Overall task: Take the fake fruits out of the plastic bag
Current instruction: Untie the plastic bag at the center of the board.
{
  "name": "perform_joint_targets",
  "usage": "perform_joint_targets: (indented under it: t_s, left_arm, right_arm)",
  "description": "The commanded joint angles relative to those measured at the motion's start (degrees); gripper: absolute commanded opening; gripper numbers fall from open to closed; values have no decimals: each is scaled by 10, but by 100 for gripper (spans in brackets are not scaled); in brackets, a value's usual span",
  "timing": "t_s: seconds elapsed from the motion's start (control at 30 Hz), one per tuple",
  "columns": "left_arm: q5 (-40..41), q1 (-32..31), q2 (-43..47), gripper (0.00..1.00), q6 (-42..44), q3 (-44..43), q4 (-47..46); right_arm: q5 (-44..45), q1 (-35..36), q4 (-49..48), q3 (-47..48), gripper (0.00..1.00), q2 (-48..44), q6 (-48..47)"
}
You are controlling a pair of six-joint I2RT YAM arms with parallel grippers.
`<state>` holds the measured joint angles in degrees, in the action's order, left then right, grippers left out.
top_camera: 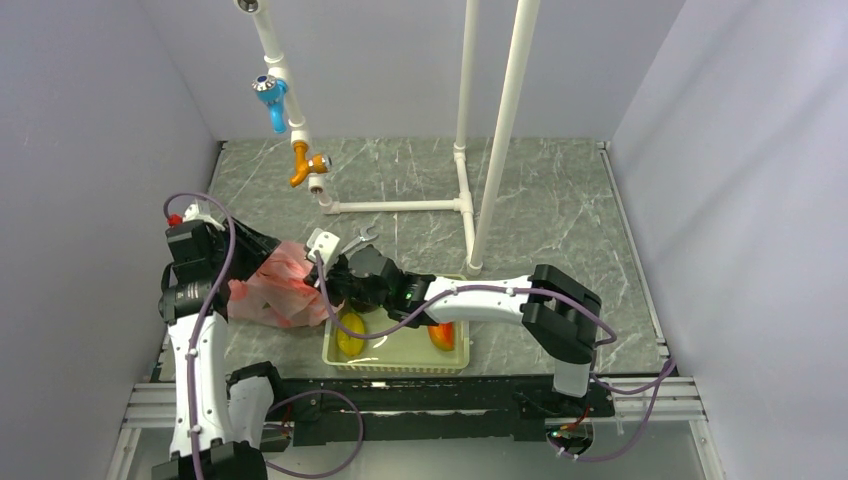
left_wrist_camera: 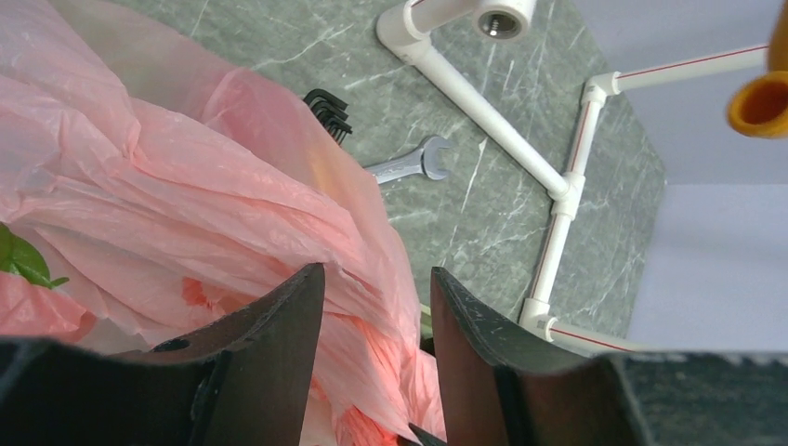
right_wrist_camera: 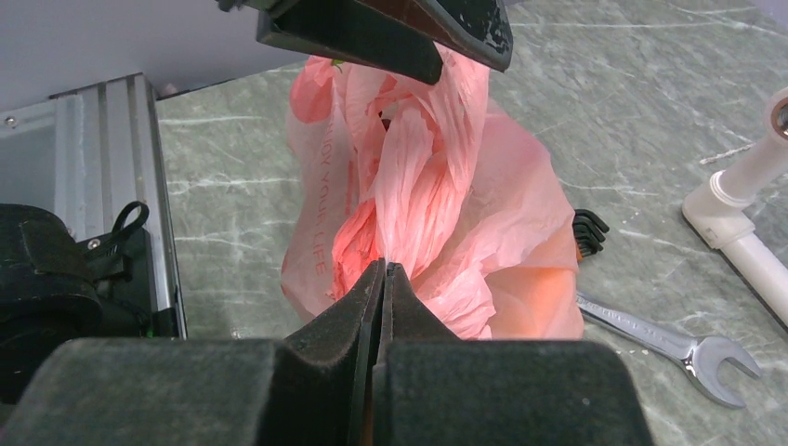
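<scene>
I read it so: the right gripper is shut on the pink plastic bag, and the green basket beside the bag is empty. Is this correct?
Not quite. The basket is not empty: the top external view shows a yellow fruit and a red-orange fruit in it. The rest holds: the right gripper is shut on the plastic bag.

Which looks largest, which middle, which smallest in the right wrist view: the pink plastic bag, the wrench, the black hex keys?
1. plastic bag
2. wrench
3. hex keys, partly hidden behind the bag, so their place is less sure
</scene>
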<state>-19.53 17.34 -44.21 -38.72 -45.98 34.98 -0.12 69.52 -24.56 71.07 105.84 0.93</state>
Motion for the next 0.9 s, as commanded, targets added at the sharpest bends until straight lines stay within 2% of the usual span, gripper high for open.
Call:
perform_joint_targets:
  t_s: [0.0, 0.17, 0.27, 0.37, 0.43, 0.5, 0.6, 0.77, 0.87]
  left_arm:
    - [23, -3, -10, 52, -9, 8, -2]
    - [24, -4, -14, 51, -2, 30, -38]
    - [16, -4, -25, 43, 12, 33, -48]
    - [20, -4, -32, 25, 35, 28, -52]
    - [42, -4, -29, 10, 55, 15, -46]
    - [65, -4, -22, 0, 66, 3, -40]
    - [124, -4, -4, 0, 78, -24, -22]
    - [267, -4, 62, 0, 95, -60, 2]
    - [320, -3, 97, 0, 86, -65, 23]
  right_arm:
    - [-11, -2, -33, -6, 0, -31, -4]
    - [-20, -1, -32, -7, 0, -34, -4]
    - [-20, -2, -31, -11, 0, -34, -4]
    - [-18, -2, -34, -20, 0, -37, -23]
    - [-15, -2, -34, -26, 0, -40, -26]
    - [-14, -1, -35, -32, 0, -42, -29]
    - [-9, -2, -44, -48, 0, -48, -30]
    - [34, -2, -70, -74, 0, -53, -23]
    - [59, -11, -90, -87, 0, -51, 11]
